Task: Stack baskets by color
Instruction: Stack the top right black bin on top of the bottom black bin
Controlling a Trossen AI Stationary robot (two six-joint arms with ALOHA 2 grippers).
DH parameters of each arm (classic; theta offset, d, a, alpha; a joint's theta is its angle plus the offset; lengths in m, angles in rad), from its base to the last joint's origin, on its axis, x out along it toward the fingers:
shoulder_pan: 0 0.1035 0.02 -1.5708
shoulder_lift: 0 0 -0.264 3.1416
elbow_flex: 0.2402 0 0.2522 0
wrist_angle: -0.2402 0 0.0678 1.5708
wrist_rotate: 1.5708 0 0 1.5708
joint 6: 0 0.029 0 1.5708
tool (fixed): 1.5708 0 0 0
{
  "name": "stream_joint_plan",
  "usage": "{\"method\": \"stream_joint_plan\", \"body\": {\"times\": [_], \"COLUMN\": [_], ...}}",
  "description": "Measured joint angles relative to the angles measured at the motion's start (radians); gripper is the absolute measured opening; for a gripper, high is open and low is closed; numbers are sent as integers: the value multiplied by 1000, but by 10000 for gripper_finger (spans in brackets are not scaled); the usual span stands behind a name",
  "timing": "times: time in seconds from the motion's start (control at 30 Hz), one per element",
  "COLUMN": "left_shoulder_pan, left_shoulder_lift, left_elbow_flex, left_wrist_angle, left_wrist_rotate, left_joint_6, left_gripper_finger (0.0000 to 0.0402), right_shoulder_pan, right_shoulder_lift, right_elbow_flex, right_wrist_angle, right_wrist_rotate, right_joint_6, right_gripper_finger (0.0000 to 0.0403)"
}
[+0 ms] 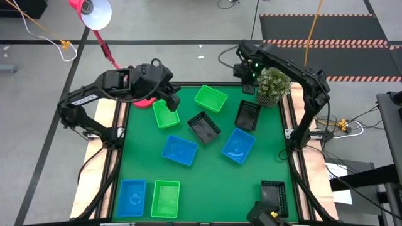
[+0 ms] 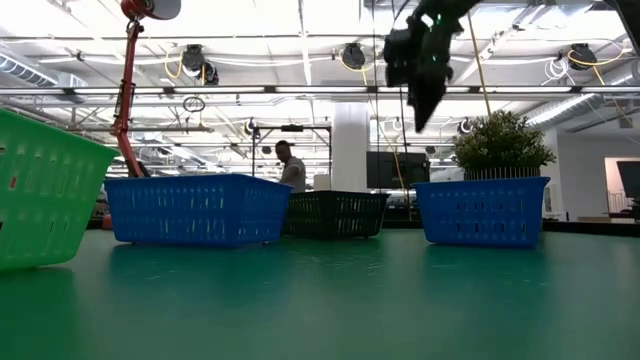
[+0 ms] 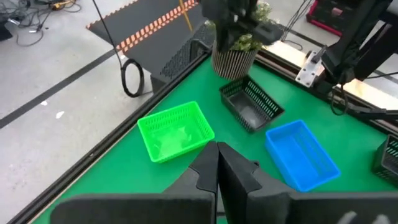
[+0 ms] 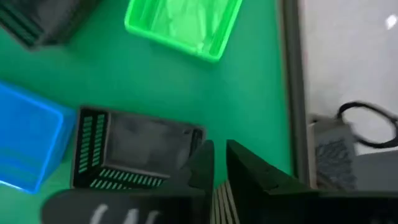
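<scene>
Dark jointed arms [image 1: 94, 94], seemingly matte.

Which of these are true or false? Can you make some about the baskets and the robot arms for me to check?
1. A potted plant stands at the far right corner of the green table. True.
2. All the baskets are already stacked in one pile. False: they lie spread over the table.
3. The left gripper is above a green basket. True.
4. The right gripper holds a blue basket. False: it holds nothing, and is near a black basket.
5. A blue basket and a green one sit side by side at the near left. True.
</scene>
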Motion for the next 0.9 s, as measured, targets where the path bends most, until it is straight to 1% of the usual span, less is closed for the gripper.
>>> {"method": "stream_joint_plan", "body": {"times": [0.1,0.2,0.27,0.37,0.43,0.57,0.9], "left_shoulder_pan": [-2,-2,-2,-2,-2,-2,-2], "left_shoulder_lift": [-2,-2,-4,-5,-5,-5,-5], "left_elbow_flex": [0,0,0,0,0,0,0], "left_wrist_angle": [2,2,2,2,2,3,4], "left_wrist_rotate": [0,0,0,0,2,2,2], "left_joint_6": [0,4,9,19,21,20,-5], "left_gripper_finger": [5,5,5,5,5,6,6], "right_shoulder_pan": [0,0,2,2,2,2,2], "right_shoulder_lift": [-22,-50,-63,-73,-74,-74,-74], "right_elbow_flex": [-124,-247,-310,-364,-384,-414,-506], "right_wrist_angle": [58,155,212,250,271,302,364], "right_wrist_rotate": [2,7,31,61,61,60,60], "right_joint_6": [-12,-31,-31,-38,-50,-59,-54], "right_gripper_finger": [72,100,116,135,144,153,153]}}
